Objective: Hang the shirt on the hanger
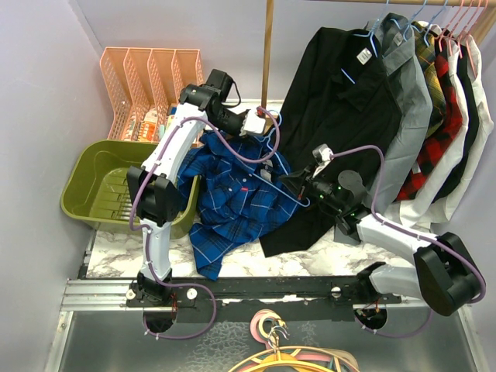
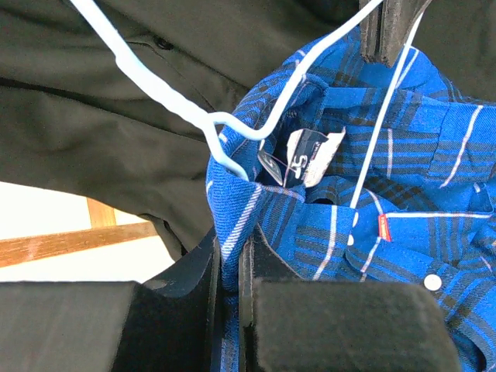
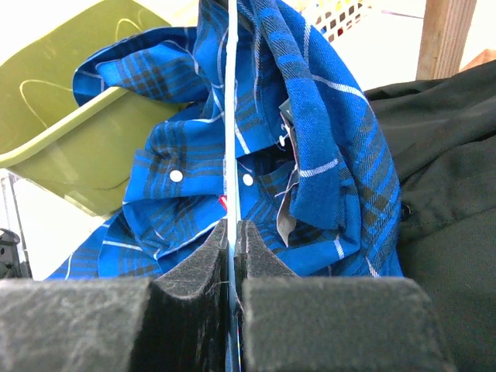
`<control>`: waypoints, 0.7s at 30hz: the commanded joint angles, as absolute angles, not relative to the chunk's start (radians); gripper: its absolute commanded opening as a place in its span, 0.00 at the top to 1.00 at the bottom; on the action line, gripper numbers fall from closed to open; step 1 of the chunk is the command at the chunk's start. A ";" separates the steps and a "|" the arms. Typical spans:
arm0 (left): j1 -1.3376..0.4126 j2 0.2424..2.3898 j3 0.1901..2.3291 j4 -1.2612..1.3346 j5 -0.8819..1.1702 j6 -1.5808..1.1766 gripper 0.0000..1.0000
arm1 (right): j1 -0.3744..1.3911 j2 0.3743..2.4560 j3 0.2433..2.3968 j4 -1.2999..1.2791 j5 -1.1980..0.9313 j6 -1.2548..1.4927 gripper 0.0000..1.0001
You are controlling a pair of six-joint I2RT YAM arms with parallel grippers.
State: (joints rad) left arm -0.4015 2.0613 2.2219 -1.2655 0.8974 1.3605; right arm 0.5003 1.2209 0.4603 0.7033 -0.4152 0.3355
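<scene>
The blue plaid shirt (image 1: 232, 194) hangs bunched over the green bin's edge and the table, held up at its collar. My left gripper (image 1: 260, 124) is shut on the shirt's collar edge (image 2: 225, 232). The light-blue wire hanger (image 1: 271, 159) runs through the collar opening; its hook (image 2: 167, 93) shows in the left wrist view. My right gripper (image 1: 298, 184) is shut on the hanger's wire (image 3: 230, 116), which passes in front of the shirt (image 3: 310, 155).
An olive-green bin (image 1: 101, 182) stands at the left, pink file racks (image 1: 147, 85) behind it. A black shirt (image 1: 333, 116) and several other shirts hang on a rail at the right. Pink and yellow hangers (image 1: 287, 353) lie at the near edge.
</scene>
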 commanded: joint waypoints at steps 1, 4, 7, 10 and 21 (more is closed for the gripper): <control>-0.408 2.018 2.235 -1.234 0.916 1.306 1.00 | 0.509 1.176 0.492 0.772 -0.384 0.337 0.99; -0.411 1.956 2.201 -1.192 0.923 1.281 1.00 | 0.509 1.118 0.534 0.686 -0.354 0.347 0.88; -0.411 1.940 2.279 -1.214 0.923 1.227 1.00 | 0.509 0.996 0.566 0.544 -0.251 0.341 0.18; -0.411 1.908 2.323 -1.234 0.914 1.179 1.00 | 0.508 0.848 0.550 0.436 -0.098 0.339 0.01; -0.414 1.747 2.296 -0.998 0.746 0.636 1.00 | 0.508 0.395 0.387 0.314 -0.315 0.588 0.03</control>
